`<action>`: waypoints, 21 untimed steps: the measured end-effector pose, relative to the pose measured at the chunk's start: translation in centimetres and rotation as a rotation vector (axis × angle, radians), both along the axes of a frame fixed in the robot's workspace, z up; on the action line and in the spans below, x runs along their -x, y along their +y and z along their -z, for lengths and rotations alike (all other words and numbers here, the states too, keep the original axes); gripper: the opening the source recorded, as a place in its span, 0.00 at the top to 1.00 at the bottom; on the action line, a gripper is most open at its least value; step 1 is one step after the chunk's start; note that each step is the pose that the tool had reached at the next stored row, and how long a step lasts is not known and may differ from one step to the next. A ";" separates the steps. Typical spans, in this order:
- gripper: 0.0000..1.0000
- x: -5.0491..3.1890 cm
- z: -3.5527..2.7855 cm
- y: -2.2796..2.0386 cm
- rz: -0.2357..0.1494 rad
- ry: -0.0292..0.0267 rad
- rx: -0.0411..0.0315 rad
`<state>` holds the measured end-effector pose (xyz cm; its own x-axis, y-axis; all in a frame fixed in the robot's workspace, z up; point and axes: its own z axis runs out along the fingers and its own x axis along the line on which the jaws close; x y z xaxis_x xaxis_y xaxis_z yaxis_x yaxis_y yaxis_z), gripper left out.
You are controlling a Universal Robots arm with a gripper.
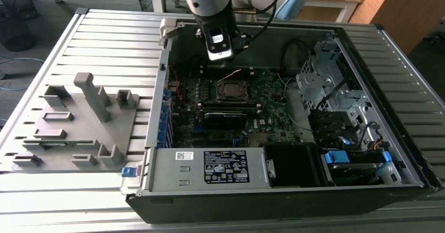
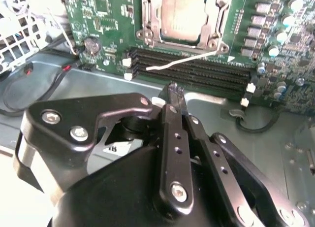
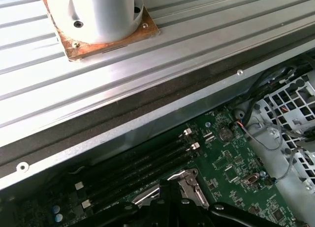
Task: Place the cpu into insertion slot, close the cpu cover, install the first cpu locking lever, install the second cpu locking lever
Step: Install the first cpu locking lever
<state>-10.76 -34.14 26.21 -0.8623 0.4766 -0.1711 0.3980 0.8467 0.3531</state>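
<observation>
The cpu [image 2: 183, 13], a dull silver square, lies in the insertion slot [image 1: 232, 90] on the green motherboard. The cpu cover [image 2: 147, 20], a silver frame, lies flat around it. A thin pale locking lever [image 2: 182, 61] sticks out from the socket's corner across the black memory slots. My gripper [image 2: 175, 91] hangs a little above the board beside the socket, on its memory-slot side. Its black fingers [image 2: 172, 138] meet at the tip, shut, with nothing between them. In the exterior view the gripper [image 1: 220, 54] hovers just behind the socket, inside the open computer case.
The case's metal wall [image 3: 147, 116] runs close behind the gripper. A power supply box [image 1: 226, 166] with a white label sits at the case's front, drive cages [image 1: 334, 87] on the exterior view's right, and a grey fixture [image 1: 76, 123] on the table at its left.
</observation>
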 end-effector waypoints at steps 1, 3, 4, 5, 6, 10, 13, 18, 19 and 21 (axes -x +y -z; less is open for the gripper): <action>0.90 0.00 0.00 0.00 0.000 0.0000 0.0001; 0.90 0.00 0.00 0.00 0.000 0.0001 0.0001; 0.90 0.00 0.00 0.00 0.000 0.0000 0.0001; 0.90 0.00 0.01 0.00 0.000 0.0000 0.0001; 0.90 0.00 0.02 0.01 0.000 -0.0001 0.0000; 0.90 0.00 0.07 0.14 0.000 -0.0001 0.0000; 0.90 -0.01 0.18 0.15 0.000 -0.0002 -0.0001; 0.90 0.00 0.82 0.15 0.000 -0.0009 0.0000; 0.90 0.00 0.82 0.15 0.000 -0.0009 0.0000; 0.90 0.00 0.82 0.15 0.000 -0.0008 0.0001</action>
<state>-10.76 -34.00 25.39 -0.8622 0.4766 -0.1718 0.3977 0.8468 0.3533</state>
